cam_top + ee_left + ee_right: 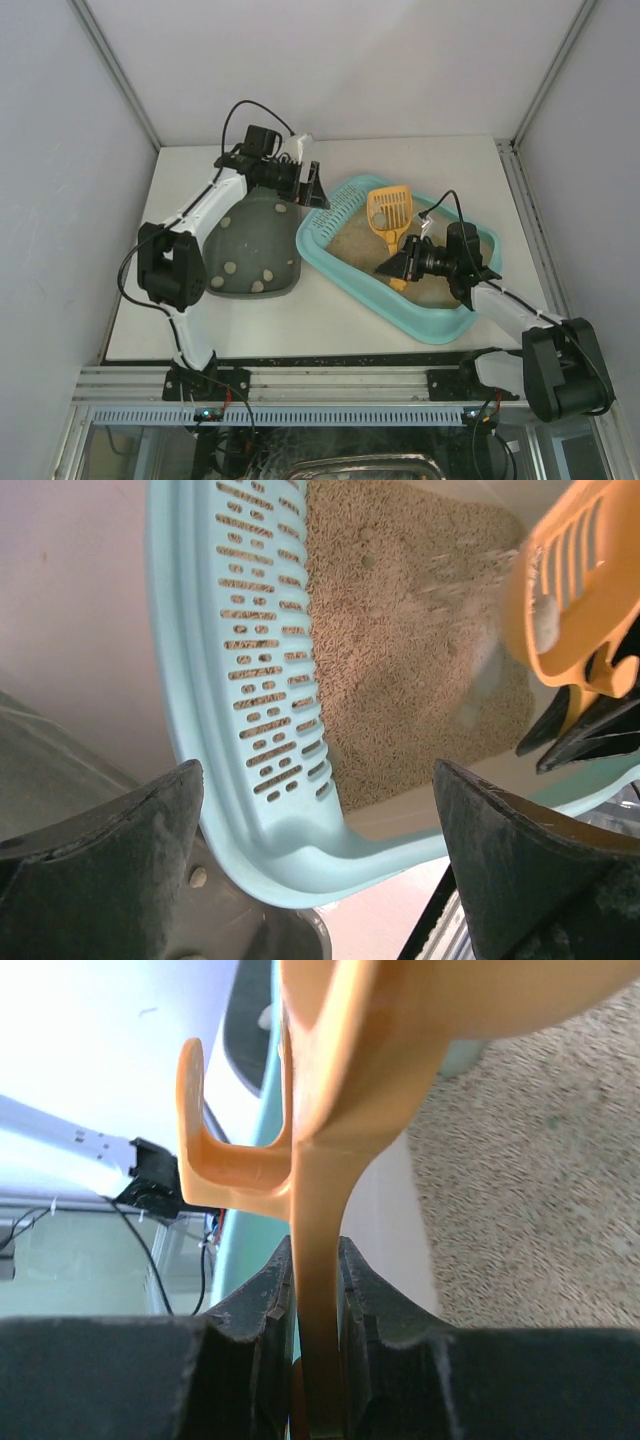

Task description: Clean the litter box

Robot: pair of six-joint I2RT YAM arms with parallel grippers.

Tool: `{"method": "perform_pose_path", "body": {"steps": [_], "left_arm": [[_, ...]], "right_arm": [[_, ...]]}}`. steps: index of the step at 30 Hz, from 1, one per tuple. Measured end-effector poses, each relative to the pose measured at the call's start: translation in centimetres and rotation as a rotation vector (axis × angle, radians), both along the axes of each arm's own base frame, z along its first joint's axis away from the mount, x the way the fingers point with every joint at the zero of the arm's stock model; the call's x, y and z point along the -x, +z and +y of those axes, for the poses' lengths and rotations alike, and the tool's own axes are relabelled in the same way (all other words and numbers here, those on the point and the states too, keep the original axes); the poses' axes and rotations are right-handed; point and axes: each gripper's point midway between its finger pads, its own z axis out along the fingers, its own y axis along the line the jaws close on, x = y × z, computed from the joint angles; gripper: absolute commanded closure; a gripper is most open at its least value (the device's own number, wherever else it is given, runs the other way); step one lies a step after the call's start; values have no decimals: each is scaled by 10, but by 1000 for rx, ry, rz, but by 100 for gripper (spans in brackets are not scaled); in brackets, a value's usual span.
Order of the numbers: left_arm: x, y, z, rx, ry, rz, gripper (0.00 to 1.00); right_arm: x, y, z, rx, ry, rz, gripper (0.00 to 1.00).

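Right gripper point(318, 1260): squeezed tight on the handle of the orange scoop point(390, 210), middle right of the top picture.
Left gripper point(308, 186): fingers wide apart, holding nothing. It hangs by the corner of the litter box point(325, 215), near the top middle of the top picture.
Litter box: the light blue-green one, right of the middle in the top picture, on the white table point(330, 320). Sandy litter point(360, 250) lies in it.
Dark tray point(250, 240): just left of the litter box. A few pale lumps point(231, 268) lie in it.
Done so far, I think: some lumps are out of the litter and in the dark tray. The scoop is up over the litter.
Left to do, I think: tip what is in the scoop into the dark tray, then look for more. I cannot tell if more lumps hide in the litter.
The left wrist picture shows: a pale lump point(545, 620) inside the scoop, upper right. It also shows the little slots in the rim point(250, 660), and the box corner sitting between the two dark fingers point(110, 870). I cannot tell if they touch it.
Only the right wrist picture shows: the fingers pinching the thin handle from both sides, and the hook point(200, 1130) on it.
Only the top picture shows: both arms at once, and the whole dark tray.
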Motion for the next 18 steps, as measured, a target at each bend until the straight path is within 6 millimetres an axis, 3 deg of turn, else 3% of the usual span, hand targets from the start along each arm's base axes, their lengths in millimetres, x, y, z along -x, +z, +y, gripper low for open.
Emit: {"method": "perform_pose_path", "body": {"steps": [7,18], "left_arm": [[11,2,6,-14,4,-5,0],[14,11,7,-6,5,-19,0]], "right_arm": [[7,25,9,-114,76,-73,100],[1,36,-4,-188,44,-39,100]]}}
